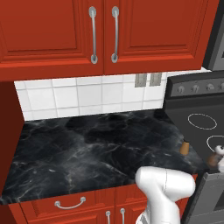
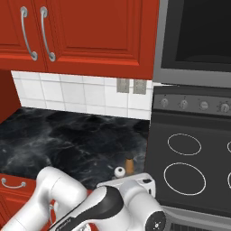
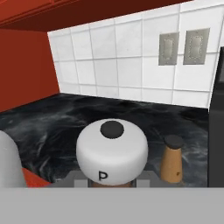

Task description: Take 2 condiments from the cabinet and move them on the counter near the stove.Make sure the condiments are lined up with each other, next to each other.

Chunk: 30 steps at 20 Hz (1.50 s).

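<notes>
Gripper: (image 2: 121, 177) low over the tabletop's near right corner, by the stove; jaws narrow, closed on the pale-topped mill.
Pale mill: (image 3: 112, 151) in the hand view it sits right at the gripper, a rounded pale grey top with a dark knob and a letter P on its side, a strip of brown body under it. In the right base view its pale top (image 2: 119, 171) shows just over the arm's white hand. In the left base view it is at the far right edge (image 1: 218, 154), partly cut off.
Dark-capped mill: (image 3: 171, 159) upright on the tabletop, just beside the pale mill on its right in the hand view; brown body, dark cap. In the right base view (image 2: 129, 164) it stands just beside the pale top. In the left base view (image 1: 185, 146) it stands close to the stove's side. Whether the two mills touch I cannot tell.
Tabletop: (image 1: 87, 148) black with faint white veining, running from a red side panel on the left to the stove on the right.
Stove: (image 2: 189, 153) dark, white ring burners, a row of knobs along its back.
Cabinet: (image 1: 57, 30) red, doors shut, long silver handles, above the tabletop.
Wall: (image 3: 131, 65) white tiles with two grey outlets (image 3: 183, 47) near the stove.
</notes>
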Available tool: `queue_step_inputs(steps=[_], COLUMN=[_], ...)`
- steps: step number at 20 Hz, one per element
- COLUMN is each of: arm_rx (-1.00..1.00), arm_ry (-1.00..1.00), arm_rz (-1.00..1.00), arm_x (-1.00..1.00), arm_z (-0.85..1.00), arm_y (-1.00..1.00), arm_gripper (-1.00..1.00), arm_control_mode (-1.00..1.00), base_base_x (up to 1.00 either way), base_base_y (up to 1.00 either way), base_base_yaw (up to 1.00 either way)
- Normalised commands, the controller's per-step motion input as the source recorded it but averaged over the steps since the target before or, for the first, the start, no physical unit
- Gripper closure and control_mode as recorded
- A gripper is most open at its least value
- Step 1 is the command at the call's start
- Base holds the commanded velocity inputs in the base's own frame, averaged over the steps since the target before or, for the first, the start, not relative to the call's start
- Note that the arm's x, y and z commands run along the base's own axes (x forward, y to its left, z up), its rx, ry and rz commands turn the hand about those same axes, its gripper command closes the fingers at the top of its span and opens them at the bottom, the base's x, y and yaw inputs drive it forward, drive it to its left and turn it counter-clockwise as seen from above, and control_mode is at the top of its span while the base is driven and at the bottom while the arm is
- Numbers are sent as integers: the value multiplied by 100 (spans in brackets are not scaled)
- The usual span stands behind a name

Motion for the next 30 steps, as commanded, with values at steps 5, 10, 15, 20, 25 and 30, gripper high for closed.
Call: queue_step_inputs(steps=[5, 10, 15, 20, 25, 30], arm_rx=[6, 9, 5, -3, -7, -8], arm_ry=[-4, 0, 5, 0, 0, 0], arm_rz=[0, 1, 0, 0, 0, 0], arm_x=[20, 18, 17, 8, 1, 0], arm_z=[-17, 0, 0, -3, -2, -1], arm_y=[0, 0, -5, -4, -3, 0], arm_gripper=[100, 100, 100, 100, 100, 100], arm_control_mode=[-100, -100, -100, -100, -100, -100], base_base_x=[0, 0, 0, 0, 0, 0], base_base_y=[0, 0, 0, 0, 0, 0], base_base_yaw=[0, 0, 0, 0, 0, 0])
